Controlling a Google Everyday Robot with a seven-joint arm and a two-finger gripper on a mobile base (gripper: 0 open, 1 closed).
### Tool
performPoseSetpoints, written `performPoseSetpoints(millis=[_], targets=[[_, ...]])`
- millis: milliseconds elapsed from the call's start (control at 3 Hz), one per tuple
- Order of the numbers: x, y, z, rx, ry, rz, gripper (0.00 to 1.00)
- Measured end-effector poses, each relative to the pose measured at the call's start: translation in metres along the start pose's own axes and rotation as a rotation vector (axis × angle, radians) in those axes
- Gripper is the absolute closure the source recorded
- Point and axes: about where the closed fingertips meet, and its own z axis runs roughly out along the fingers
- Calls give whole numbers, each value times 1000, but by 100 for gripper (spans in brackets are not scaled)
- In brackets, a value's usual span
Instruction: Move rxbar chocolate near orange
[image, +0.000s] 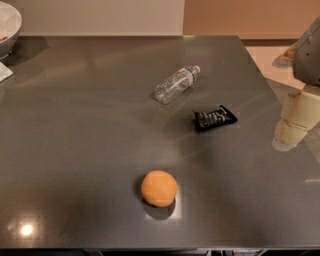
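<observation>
The rxbar chocolate (215, 118) is a flat black wrapper bar with pale lettering, lying on the dark grey table (75, 125) right of centre. The orange (159, 188) sits near the table's front edge, left of and well in front of the bar. My gripper (292, 125) hangs at the right edge of the view, to the right of the bar and apart from it, with nothing seen in it. Its grey upper part runs out of view at the top right.
A clear plastic bottle (177, 84) lies on its side behind and left of the bar. A white bowl (7, 27) stands at the far left corner. The table's right edge runs diagonally close to my gripper.
</observation>
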Motion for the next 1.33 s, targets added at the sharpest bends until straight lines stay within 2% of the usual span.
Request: performPoseSetpoints(millis=[667, 1333], targets=[[-1, -2, -1, -2, 3, -12, 0], [-5, -41, 41, -80, -31, -101, 0]])
